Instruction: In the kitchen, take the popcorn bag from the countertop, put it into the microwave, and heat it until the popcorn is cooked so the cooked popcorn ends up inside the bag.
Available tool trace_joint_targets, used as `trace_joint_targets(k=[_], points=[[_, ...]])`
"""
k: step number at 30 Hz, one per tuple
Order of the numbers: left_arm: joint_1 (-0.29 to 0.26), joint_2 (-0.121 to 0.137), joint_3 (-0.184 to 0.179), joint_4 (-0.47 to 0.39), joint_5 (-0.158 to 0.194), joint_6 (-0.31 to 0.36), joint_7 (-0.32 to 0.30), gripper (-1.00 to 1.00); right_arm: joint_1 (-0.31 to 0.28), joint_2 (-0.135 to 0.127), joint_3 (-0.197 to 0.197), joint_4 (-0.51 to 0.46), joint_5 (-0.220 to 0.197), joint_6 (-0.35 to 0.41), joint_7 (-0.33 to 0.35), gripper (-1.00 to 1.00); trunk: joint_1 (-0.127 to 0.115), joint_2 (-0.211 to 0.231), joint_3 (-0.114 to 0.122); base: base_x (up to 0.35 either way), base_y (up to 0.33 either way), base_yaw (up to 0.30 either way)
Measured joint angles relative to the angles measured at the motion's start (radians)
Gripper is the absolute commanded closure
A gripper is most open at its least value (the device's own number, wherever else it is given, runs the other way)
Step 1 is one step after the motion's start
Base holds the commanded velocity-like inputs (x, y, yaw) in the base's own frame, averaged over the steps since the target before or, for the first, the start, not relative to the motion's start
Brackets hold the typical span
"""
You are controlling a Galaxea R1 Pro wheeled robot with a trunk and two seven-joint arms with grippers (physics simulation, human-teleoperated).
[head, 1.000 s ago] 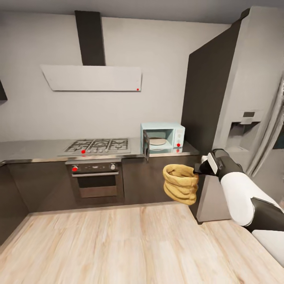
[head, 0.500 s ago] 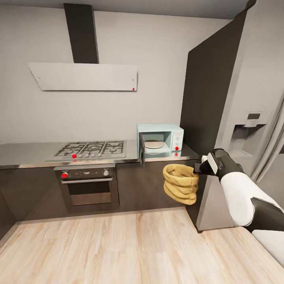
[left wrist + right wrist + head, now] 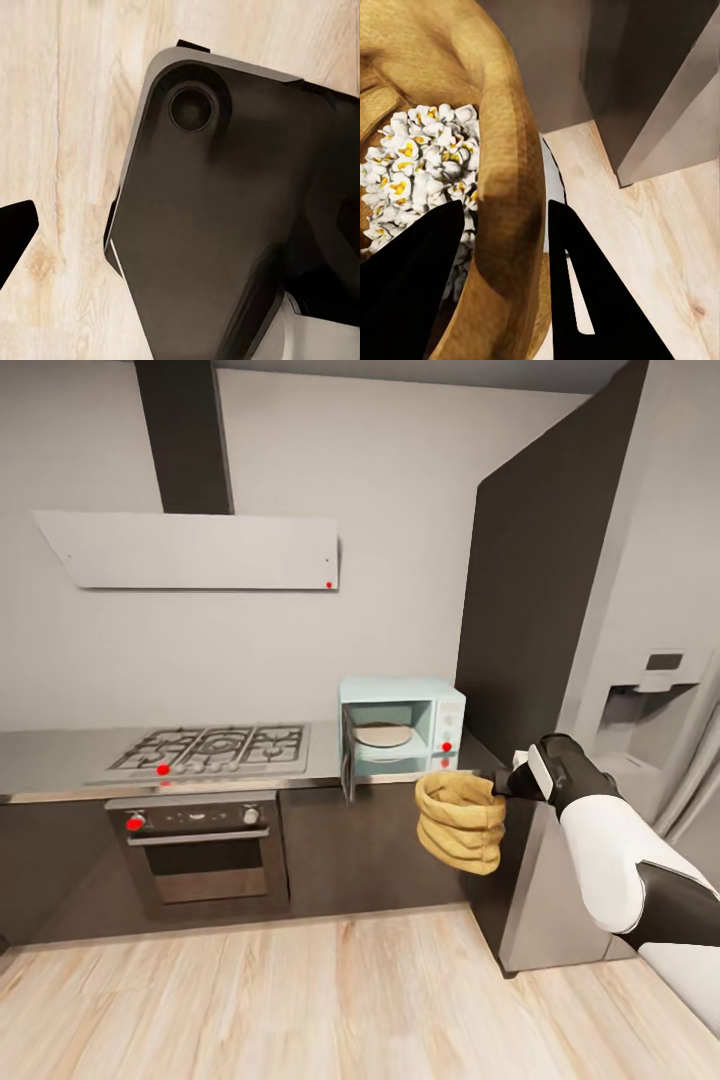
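As seen at the right wrist: popcorn (image 3: 420, 161) is revealed inside the popcorn bag (image 3: 460, 822).
Right gripper (image 3: 498, 788): clamped on the bag rim.
Left gripper: state cannot be told.
Microwave (image 3: 401, 726): door open, beyond the gripper.

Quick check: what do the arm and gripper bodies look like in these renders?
Right arm: glossy white shell, black elbow band, black wrist with a white plate. Right gripper: two flat, pointed black fingers. Left wrist view shows a dark angular housing with a round recess and a pale edge.

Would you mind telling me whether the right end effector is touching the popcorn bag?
Touching. In the right wrist view, the right end effector has one finger inside and one outside the popcorn bag, pinching its rolled rim.
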Motion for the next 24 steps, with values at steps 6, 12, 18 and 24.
trace_joint_targets(k=[6,12,18,24], points=[[0.000,0.000,0.000,0.000,0.004,0.000,0.001,-1.00,0.000,0.003,0.003,0.000,-0.004,0.000,0.004,1.00,0.000,0.000,0.000,0.299,-0.104,0.000],[0.000,0.000,0.000,0.000,0.004,-0.001,0.002,-1.00,0.001,0.017,0.003,0.012,-0.013,-0.013,0.007,1.00,0.000,0.000,0.000,0.299,-0.104,0.000],[0.000,0.000,0.000,0.000,0.003,0.000,0.002,-1.00,0.001,0.023,0.003,0.014,-0.015,-0.013,0.007,1.00,0.000,0.000,0.000,0.299,-0.104,0.000],[0.000,0.000,0.000,0.000,0.004,0.000,0.001,-1.00,0.000,0.028,0.003,0.014,-0.017,-0.014,0.006,1.00,0.000,0.000,0.000,0.299,-0.104,0.000]])
